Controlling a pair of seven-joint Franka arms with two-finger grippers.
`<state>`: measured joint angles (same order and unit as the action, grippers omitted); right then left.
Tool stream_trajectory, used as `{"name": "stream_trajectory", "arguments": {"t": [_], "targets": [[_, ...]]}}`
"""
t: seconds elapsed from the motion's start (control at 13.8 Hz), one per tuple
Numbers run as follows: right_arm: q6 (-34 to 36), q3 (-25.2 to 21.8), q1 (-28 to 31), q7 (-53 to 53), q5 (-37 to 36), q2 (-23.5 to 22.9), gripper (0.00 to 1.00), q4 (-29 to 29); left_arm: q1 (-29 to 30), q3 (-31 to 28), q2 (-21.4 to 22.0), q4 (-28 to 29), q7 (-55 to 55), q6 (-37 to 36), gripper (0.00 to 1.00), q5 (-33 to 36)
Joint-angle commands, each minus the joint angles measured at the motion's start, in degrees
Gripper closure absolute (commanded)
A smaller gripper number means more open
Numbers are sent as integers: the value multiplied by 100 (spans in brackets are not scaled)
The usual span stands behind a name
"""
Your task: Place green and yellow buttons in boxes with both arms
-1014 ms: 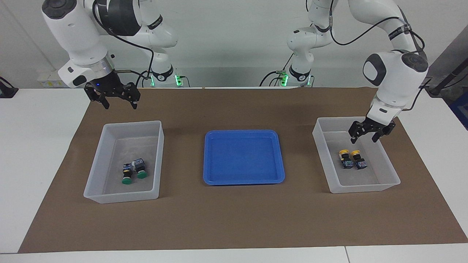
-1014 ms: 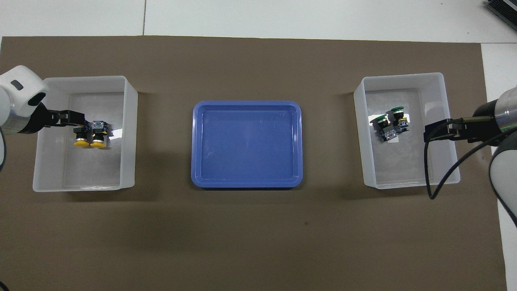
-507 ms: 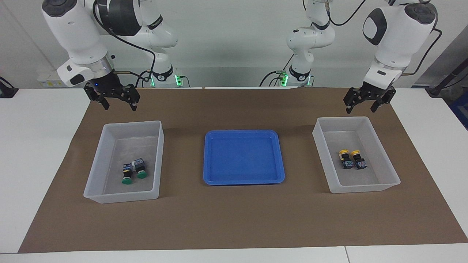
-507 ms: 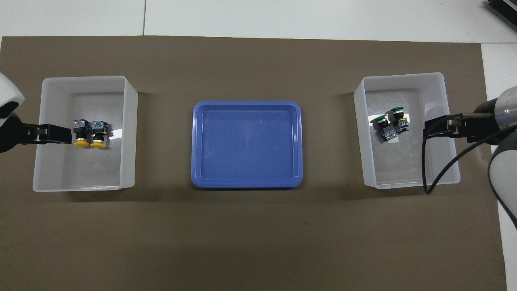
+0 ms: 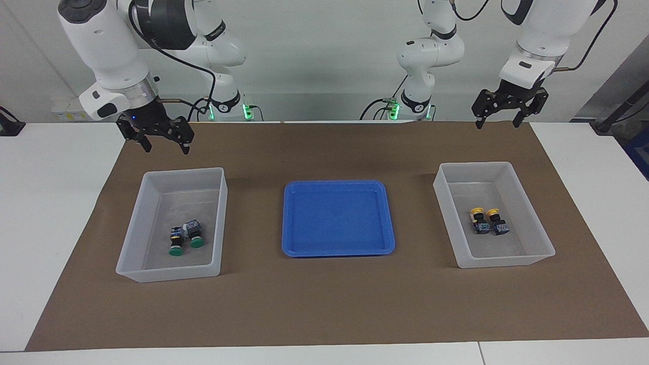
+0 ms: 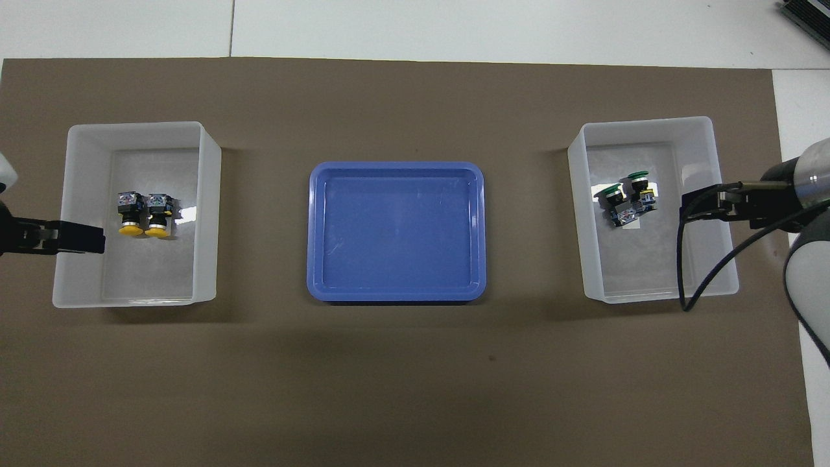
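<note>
Both arms are bent with their wrists pointing down, high above the table (image 5: 324,314). The left tool (image 5: 508,109) hangs up in the air over the table edge near its box (image 5: 532,258), fingers spread wide and holding nothing. The right tool (image 5: 157,133) hangs above the edge of the other box (image 5: 167,274), also wide and holding nothing. Two yellow buttons (image 5: 489,221) lie side by side in the left arm's box. Two green buttons (image 5: 185,239) lie together in the right arm's box. A blue tray (image 5: 337,251) sits between the boxes.

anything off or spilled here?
Nothing stands out. Two green buttons lie in one bin, two yellow buttons in the other bin; the blue tray holds nothing.
</note>
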<state>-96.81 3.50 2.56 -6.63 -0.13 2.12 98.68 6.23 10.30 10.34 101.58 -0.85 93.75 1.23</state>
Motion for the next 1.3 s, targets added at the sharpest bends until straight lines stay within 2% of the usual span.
{"name": "stream_trajectory", "arguments": {"t": [0.0, 0.43, 1.23], "targets": [[-75, 11, 25, -93, 145, 8, 0, 11, -69, -28, 29, 20, 33, 12, 0, 70], [-93, 11, 25, -119, 145, 8, 0, 20, -52, -28, 82, 397, -2, 530, 0, 18], [-233, 11, 17, -111, 136, 43, 0, 160, -34, -37, 117, 574, 6, 583, 0, -106]]}}
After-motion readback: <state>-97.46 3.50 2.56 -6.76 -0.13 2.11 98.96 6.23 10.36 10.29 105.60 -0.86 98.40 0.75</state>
